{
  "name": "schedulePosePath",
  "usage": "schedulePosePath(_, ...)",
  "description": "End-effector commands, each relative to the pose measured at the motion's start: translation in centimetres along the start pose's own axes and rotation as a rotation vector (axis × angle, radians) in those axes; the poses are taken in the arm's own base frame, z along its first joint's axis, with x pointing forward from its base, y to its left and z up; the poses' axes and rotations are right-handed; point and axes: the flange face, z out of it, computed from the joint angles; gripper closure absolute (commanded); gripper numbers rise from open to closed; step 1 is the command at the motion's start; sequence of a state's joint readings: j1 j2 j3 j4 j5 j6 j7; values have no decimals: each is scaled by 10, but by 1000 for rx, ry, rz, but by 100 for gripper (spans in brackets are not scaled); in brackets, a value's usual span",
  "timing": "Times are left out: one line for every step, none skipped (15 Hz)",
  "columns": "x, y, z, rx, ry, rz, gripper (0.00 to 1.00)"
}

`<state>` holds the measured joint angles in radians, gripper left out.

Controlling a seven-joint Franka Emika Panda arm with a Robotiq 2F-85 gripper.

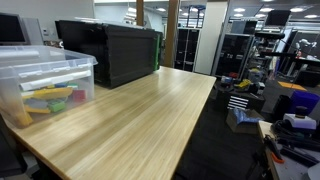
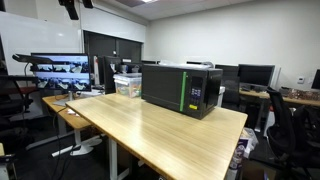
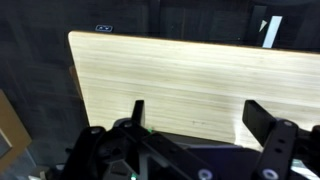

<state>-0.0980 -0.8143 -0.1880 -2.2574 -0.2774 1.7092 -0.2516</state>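
Fingers point(image 3: 140, 112) dark, blocky, spread wide apart, gripping nothing. Counter point(image 3: 170, 80) lies beneath them, well apart, untouched: pale wood-grain top, smooth, rectangular, rounded corners, straight edges. In both exterior views, black boxy microwave point(image 2: 182, 88) with glossy front stands at one end, clear plastic bin point(image 1: 45, 80) of colourful pieces just beside it. Long stretch of plain wood runs from microwave to opposite edge; dark floor point(image 3: 40, 60) beyond edges.

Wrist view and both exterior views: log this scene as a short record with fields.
surface: light wooden rectangular table
gripper: black two-finger Robotiq gripper, open, empty, above the table
on table: black box-shaped microwave with a green stripe; clear plastic bin holding colourful items
layout: bin beside the microwave, contact unclear
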Motion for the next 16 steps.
schedulePosePath(27,-5,-42,-137,1,-130,0)
schedulePosePath(30,-12,-55,-175,-22,-142,0)
schedulePosePath(33,-23,-68,-226,-41,-140,0)
schedulePosePath(34,-28,-76,-255,-63,-149,0)
schedulePosePath(35,-35,-83,-300,-61,-129,0)
schedulePosePath(35,-42,-85,-329,-73,-102,0)
schedulePosePath(31,-37,-82,-278,-38,-127,0)
schedulePosePath(33,-43,-85,-298,-43,-120,0)
schedulePosePath(34,-45,-85,-304,-45,-120,0)
schedulePosePath(34,-45,-85,-305,-47,-119,0)
schedulePosePath(34,-44,-85,-305,-48,-117,0)
schedulePosePath(34,-44,-84,-306,-49,-117,0)
schedulePosePath(34,-44,-84,-306,-49,-117,0)
schedulePosePath(34,-44,-84,-306,-49,-117,0)
schedulePosePath(34,-44,-84,-306,-49,-117,0)
schedulePosePath(34,-44,-84,-307,-49,-117,0)
